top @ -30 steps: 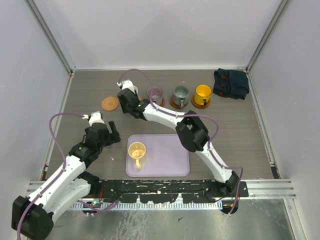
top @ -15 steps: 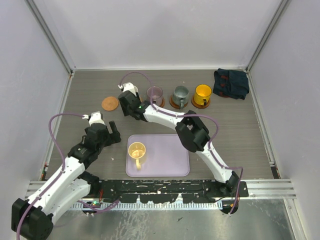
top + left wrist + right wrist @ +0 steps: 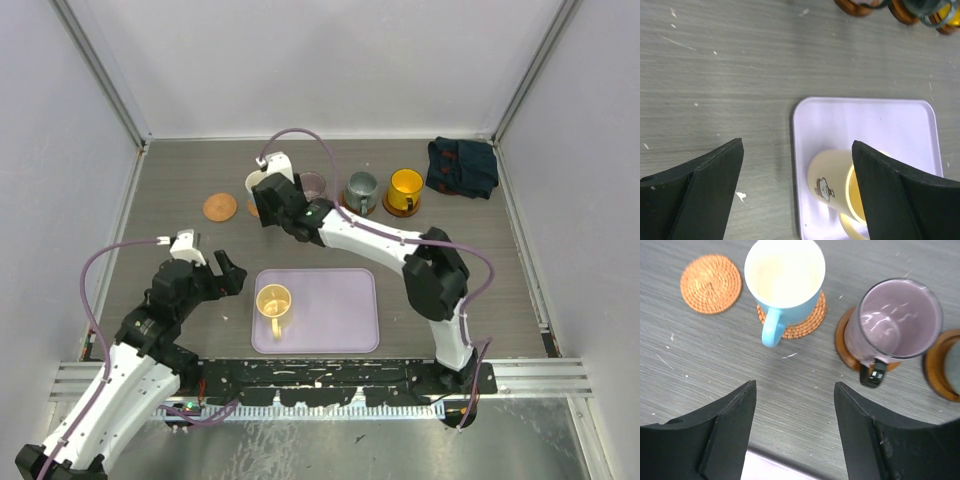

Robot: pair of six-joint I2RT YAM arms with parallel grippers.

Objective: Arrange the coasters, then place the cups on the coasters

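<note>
We see left tool [image 3: 796,147] spread, empty; cream cup [image 3: 827,175] upright on tray [image 3: 865,120] just beneath, off-centre toward one finger, handle back at wrist. Left arm nearer. Right tool [image 3: 794,386] spread, empty, light blue cup [image 3: 785,270] ahead. Bare coaster [image 3: 220,207] further ahead of left tool.

No lettering, no numbers, no brand to read anywhere, not in any of the three views. Nearest thing to a mark is a small brown cartoon figure [image 3: 824,189] printed on the side of the cream cup [image 3: 832,170], on the tray [image 3: 865,120], no words with it
</note>
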